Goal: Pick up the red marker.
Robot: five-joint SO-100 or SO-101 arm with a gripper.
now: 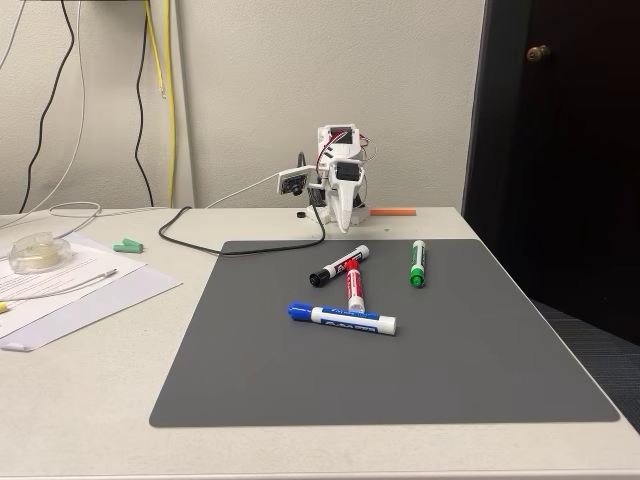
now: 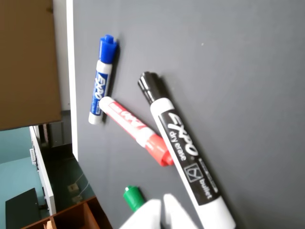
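Note:
The red marker (image 1: pixel 354 287) lies on the grey mat (image 1: pixel 450 350), with its red cap pointing toward the arm. In the wrist view the red marker (image 2: pixel 136 130) lies at a slant between the blue marker (image 2: pixel 101 86) and the black marker (image 2: pixel 181 148). My gripper (image 1: pixel 343 226) hangs tip-down at the back of the table, behind the mat's far edge and well away from the markers. Its white fingertips (image 2: pixel 143 218) enter the wrist view at the bottom edge. They are close together with nothing between them.
The black marker (image 1: pixel 338 265), blue marker (image 1: pixel 342 318) and green marker (image 1: pixel 417 262) lie around the red one. Papers and a tape roll (image 1: pixel 40 252) sit at the left, with a black cable (image 1: pixel 190 235) behind. The table edge and a dark door are at the right.

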